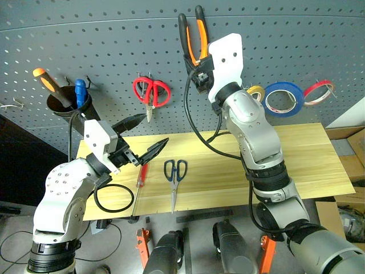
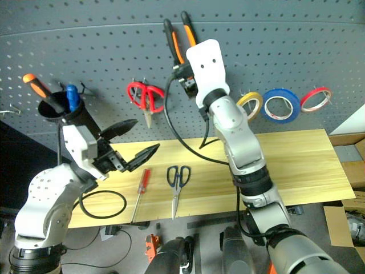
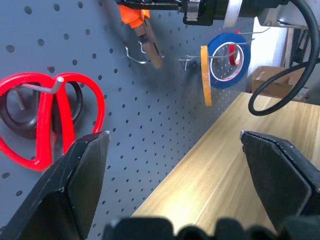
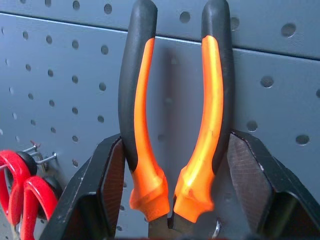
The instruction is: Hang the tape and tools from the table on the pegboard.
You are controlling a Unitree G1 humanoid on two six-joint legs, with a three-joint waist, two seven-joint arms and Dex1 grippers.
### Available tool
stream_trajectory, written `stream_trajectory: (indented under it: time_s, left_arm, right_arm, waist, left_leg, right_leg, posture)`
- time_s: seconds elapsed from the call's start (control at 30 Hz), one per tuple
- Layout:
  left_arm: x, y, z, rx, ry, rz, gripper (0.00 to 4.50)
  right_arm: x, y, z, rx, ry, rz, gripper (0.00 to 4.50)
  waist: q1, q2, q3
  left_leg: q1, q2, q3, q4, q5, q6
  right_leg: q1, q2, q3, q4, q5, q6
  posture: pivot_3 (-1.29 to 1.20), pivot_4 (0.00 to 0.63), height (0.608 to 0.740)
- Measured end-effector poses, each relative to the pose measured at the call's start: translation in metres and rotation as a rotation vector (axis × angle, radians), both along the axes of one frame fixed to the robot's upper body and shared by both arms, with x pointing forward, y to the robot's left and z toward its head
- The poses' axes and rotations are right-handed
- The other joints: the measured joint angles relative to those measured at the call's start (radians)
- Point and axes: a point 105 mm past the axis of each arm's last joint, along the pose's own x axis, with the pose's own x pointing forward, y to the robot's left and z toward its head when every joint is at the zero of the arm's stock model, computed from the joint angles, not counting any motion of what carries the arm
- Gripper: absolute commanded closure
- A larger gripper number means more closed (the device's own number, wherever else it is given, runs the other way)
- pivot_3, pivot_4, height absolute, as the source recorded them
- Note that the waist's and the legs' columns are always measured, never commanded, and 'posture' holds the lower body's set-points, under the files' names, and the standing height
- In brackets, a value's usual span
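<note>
Dark grey perforated pegboard (image 1: 296,34) is being faced above the pale wooden table (image 1: 308,165). Orange-and-black pliers (image 4: 175,115) are being gripped handles-up by the right gripper (image 4: 175,180); the left gripper (image 1: 145,137) is being held spread, empty.

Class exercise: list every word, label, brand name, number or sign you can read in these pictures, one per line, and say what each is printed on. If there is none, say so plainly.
None: no readable text in any view.
The pliers show plain orange-and-black handles.
The pegboard, table, dark blue-handled scissors, red-handled screwdriver and the tape rolls, including the yellow tape, bear no legible lettering.
</note>
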Motion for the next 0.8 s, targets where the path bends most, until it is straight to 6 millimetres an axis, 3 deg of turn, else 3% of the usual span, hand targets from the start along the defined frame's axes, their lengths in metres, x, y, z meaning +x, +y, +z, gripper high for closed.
stream_trajectory:
  time_s: [0.27,0.4,0.47,0.67,0.8]
  left_arm:
    - [0.0,-0.003,0.002,-0.021,-0.01,0.005,0.0]
    - [0.0,-0.005,0.003,-0.025,-0.013,-0.003,0.0]
    - [0.0,-0.007,0.004,-0.032,-0.015,-0.009,0.0]
    - [0.001,-0.016,0.0,-0.058,-0.005,-0.029,0.0]
    - [0.002,-0.019,0.0,-0.059,-0.006,-0.033,0.0]
  right_arm:
    - [0.0,-0.004,0.006,0.048,-0.001,-0.003,1.98]
    - [-0.003,-0.009,0.031,0.081,-0.052,-0.019,1.98]
    - [-0.004,-0.012,0.035,0.091,-0.067,-0.024,1.98]
    - [0.0,-0.007,0.026,0.081,-0.053,-0.025,1.98]
    - [0.005,-0.006,0.007,0.071,-0.021,-0.037,1.98]
  waist:
    - [0.0,0.0,0.0]
    - [-0.002,0.0,0.0]
    - [-0.005,0.0,-0.002]
    - [-0.017,0.0,-0.002]
    - [-0.018,0.0,-0.002]
  left_leg:
    - [0.0,0.0,0.0,0.0,0.0,0.0]
    - [0.0,0.0,0.0,0.0,0.0,0.0]
    - [0.0,0.0,0.0,0.0,0.0,0.0]
    - [0.0,0.0,0.0,0.0,0.0,0.0]
    - [0.0,0.0,0.001,0.0,0.0,0.0]
  right_leg:
    - [0.0,0.0,0.0,0.001,0.0,-0.001]
    - [-0.001,0.0,0.0,0.001,0.001,-0.001]
    - [0.0,0.0,-0.001,0.001,0.001,-0.001]
    - [0.0,0.0,0.0,0.001,0.001,-0.001]
    - [0.0,0.0,0.0,0.002,0.001,-0.001]
  posture:
    - [-0.13,0.241,0.74]
    - [-0.14,0.242,0.74]
    - [-0.14,0.242,0.74]
    - [-0.14,0.244,0.74]
    - [-0.14,0.245,0.74]
